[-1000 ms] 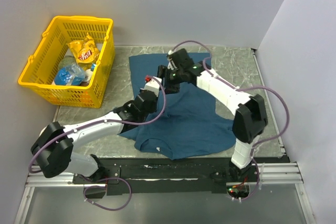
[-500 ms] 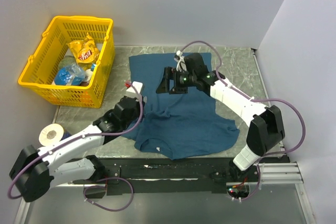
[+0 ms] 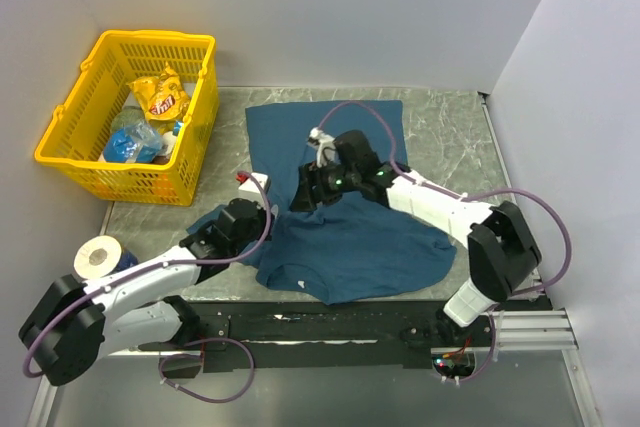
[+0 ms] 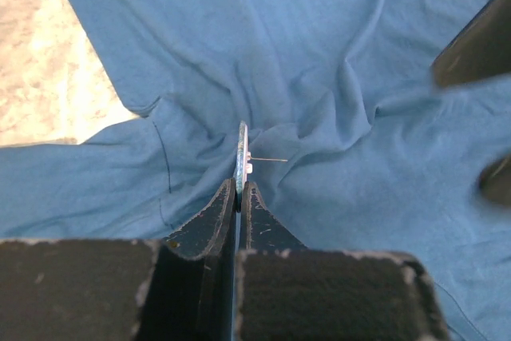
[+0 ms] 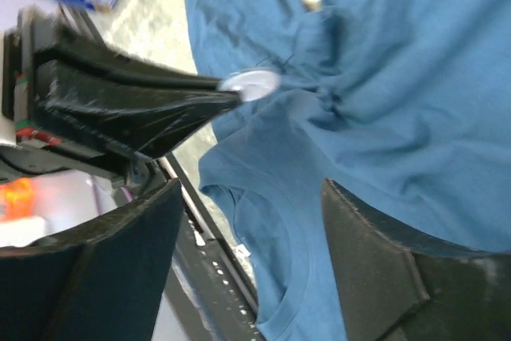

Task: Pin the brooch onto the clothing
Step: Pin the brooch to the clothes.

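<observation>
Left gripper is clamped on the brooch, its jaws nearly closed. The disc is held edge-on between the tips, and its thin pin projects sideways to the right. Brooch sits just above a bunched fold of the clothing, which lies spread on the marble table; contact with the fabric cannot be confirmed. Right gripper stands over the clothing facing the brooch, jaws spread wide and holding nothing.

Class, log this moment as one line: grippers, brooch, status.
left gripper: shut on brooch | right gripper: open above shirt | brooch: edge-on, pin bare, by shirt pucker | status: not yet pinned
</observation>
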Motion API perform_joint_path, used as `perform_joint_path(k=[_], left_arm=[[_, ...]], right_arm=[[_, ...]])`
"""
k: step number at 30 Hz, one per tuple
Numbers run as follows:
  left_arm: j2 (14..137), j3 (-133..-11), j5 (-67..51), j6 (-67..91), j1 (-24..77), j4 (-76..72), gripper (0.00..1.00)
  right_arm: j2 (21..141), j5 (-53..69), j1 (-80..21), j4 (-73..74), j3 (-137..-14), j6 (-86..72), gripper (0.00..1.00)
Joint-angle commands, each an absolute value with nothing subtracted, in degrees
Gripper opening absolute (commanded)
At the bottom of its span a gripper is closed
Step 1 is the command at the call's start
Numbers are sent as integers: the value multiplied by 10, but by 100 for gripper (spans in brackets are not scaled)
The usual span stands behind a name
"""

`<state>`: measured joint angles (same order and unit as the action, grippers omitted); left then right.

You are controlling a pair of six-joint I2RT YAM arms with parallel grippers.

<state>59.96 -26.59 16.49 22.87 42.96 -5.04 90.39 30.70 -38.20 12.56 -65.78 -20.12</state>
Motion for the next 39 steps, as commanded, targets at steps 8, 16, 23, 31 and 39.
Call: perform_joint_path(k=[8,16,23,31,39], left_arm=[[635,-265,131,241,403,-122,1],[642,-255,92,229,378,-136,1],[652,-260,76,213,375,-137,1],[687,-277,69,209,375,-126,1],[702,-287,57,203,375,-124,1]], right_arm=[[998,229,-419,100,-705,-146,72],[1031,240,-420,67,-709,-130,70],[1052,255,-421,50,-709,-109,53],[1061,256,-421,22,-693,-91,42],[1066,262,-421,16,-696,-89,0]])
